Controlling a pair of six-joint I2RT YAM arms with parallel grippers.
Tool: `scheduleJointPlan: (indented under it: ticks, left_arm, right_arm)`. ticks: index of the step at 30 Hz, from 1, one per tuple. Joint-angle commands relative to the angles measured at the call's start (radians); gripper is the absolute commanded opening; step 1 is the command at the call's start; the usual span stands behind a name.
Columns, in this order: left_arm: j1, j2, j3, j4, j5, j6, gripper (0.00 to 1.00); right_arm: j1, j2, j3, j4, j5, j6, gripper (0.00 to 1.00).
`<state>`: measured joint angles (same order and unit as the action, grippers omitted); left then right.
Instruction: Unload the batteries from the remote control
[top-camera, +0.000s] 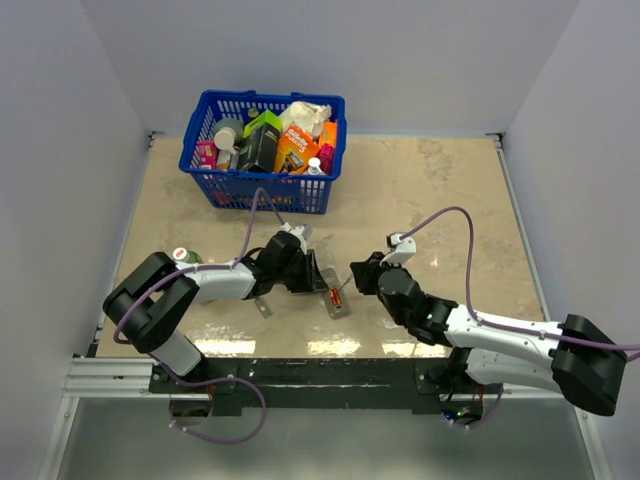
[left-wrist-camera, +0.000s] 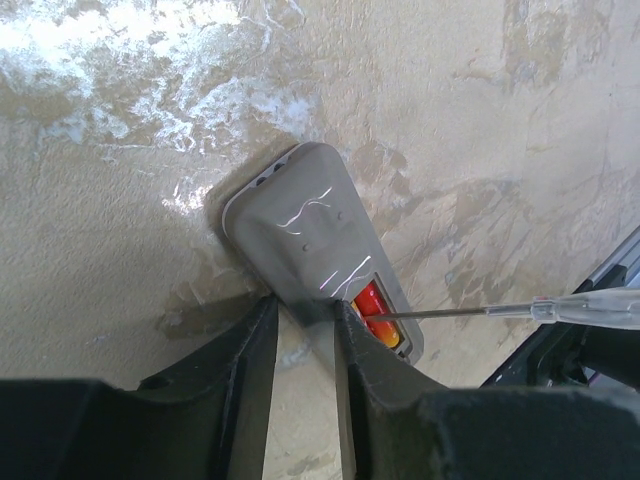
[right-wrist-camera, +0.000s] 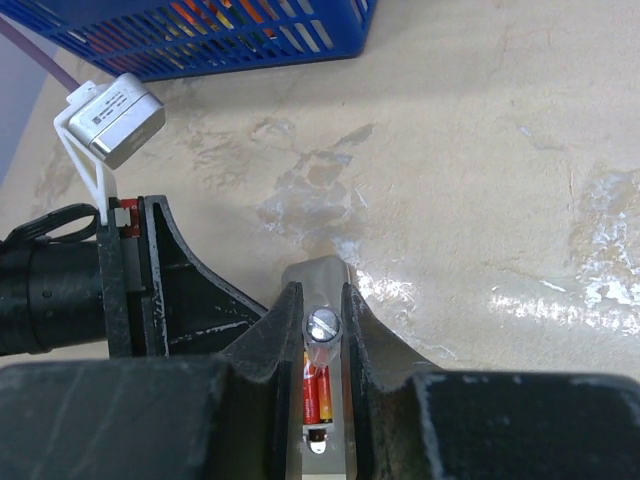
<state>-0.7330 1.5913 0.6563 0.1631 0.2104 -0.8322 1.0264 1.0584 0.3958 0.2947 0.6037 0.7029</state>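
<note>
My right gripper (right-wrist-camera: 320, 295) pinches the tool (left-wrist-camera: 590, 308), tip at the batteries (left-wrist-camera: 375, 316); left gripper (left-wrist-camera: 305, 307) straddles the remote control (left-wrist-camera: 310, 225), grip I cannot tell.

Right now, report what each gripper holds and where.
Right gripper pinches the tool by its clear handle. Left gripper straddles the remote control's edge; grip unclear.

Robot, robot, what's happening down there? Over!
Left gripper straddling remote control's long edge. Right gripper shut on tool, tip at batteries, not yet out. Nothing in the way.
</note>
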Motion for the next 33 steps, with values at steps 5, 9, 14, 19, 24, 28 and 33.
scheduleJointPlan:
  ticks: [5, 9, 14, 19, 24, 28, 33]
  left_arm:
    - [0.004, 0.001, -0.027, 0.021, -0.026, -0.018, 0.28]
    - [0.003, -0.001, -0.029, 0.023, -0.025, -0.027, 0.27]
    - [0.004, 0.001, -0.032, 0.030, -0.019, -0.033, 0.26]
    - [0.004, 0.006, -0.040, 0.046, -0.011, -0.044, 0.25]
    - [0.004, -0.002, -0.053, 0.053, -0.013, -0.051, 0.25]
    - [0.003, -0.007, -0.064, 0.055, -0.013, -0.056, 0.25]
    - [0.004, -0.010, -0.072, 0.056, -0.013, -0.061, 0.25]
  right_arm:
    - [-0.037, -0.001, -0.080, -0.098, -0.145, 0.026, 0.00]
    - [-0.037, -0.020, -0.071, -0.080, -0.162, -0.008, 0.00]
    - [-0.006, -0.040, -0.015, -0.032, -0.228, -0.185, 0.00]
    - [0.108, 0.055, 0.061, -0.055, -0.190, -0.250, 0.00]
    - [0.169, 0.164, 0.109, -0.157, -0.081, -0.102, 0.00]
    - [0.172, 0.195, 0.121, -0.203, -0.056, -0.031, 0.00]
    - [0.172, 0.207, 0.072, -0.172, -0.082, 0.058, 0.00]
